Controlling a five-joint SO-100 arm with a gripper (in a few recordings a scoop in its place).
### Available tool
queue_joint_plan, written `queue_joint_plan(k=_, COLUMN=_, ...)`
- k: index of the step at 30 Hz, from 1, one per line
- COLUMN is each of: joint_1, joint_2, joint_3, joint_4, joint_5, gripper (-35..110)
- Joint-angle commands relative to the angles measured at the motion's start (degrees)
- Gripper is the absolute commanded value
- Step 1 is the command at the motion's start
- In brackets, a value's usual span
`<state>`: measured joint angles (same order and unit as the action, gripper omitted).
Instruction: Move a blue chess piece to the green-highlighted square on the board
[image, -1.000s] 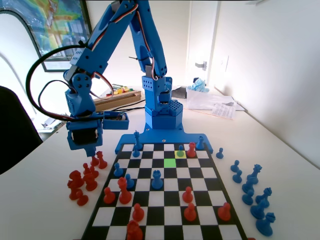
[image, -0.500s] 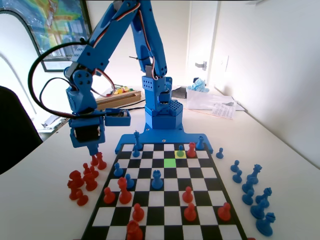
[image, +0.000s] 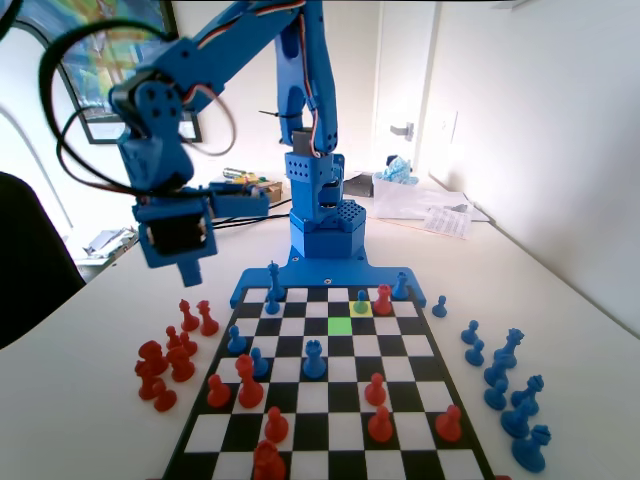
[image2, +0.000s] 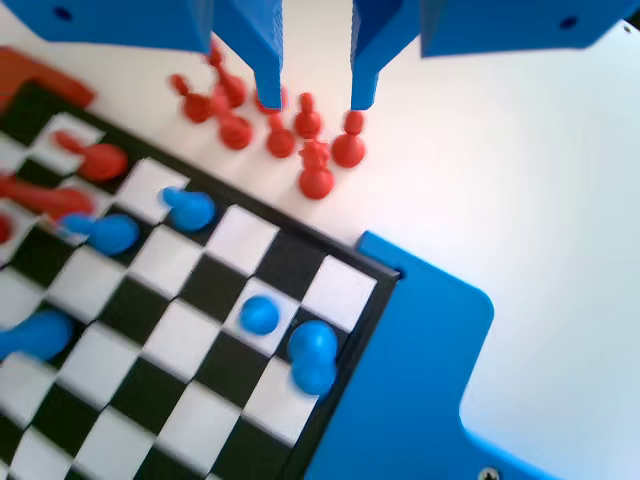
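Fixed view, left side: the gripper hangs low above the table, over the cluster of red pieces lying off the board's left edge.
Change: it has risen from just over those red pieces a second ago, and nothing hangs beneath it.
Fingers: apart and empty in the wrist view, with red pieces seen through the gap.
Meaning: this looks like the end of clearing a red piece off the board, so the blue move is probably next.
Board: black-and-white, red and blue pieces scattered on it.
Green-highlighted square: bare, nothing standing on it.
Blue chess piece: a pawn on the yellow-tinted square, just behind and right of the green one, untouched.
Right side: spare blue pieces stand on the table.
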<state>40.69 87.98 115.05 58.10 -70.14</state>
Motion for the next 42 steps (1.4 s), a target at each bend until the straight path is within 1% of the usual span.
queue_joint_plan(k=1, joint_1=-4.0, joint_2=8.4, joint_3=-2.5, joint_4=3.2, joint_5=1.2, gripper=12)
queue_joint_plan(k=11, joint_1=-21.1, joint_2=15.6, joint_3=3.7, joint_4=1.1, joint_5=11.3, gripper=12)
queue_joint_plan(k=20, joint_1=-33.6, joint_2=22.5, joint_3=16.1, joint_4=-3.6, joint_5=17.7, gripper=11)
queue_joint_plan(k=27, joint_1=-39.2, joint_2=26.5, joint_3=24.8, joint_4=-8.7, joint_5=20.1, gripper=11)
queue_joint_plan(k=42, joint_1=-46.5, joint_2=31.5, joint_3=34.1, joint_4=-12.0, joint_5=19.3, gripper=12)
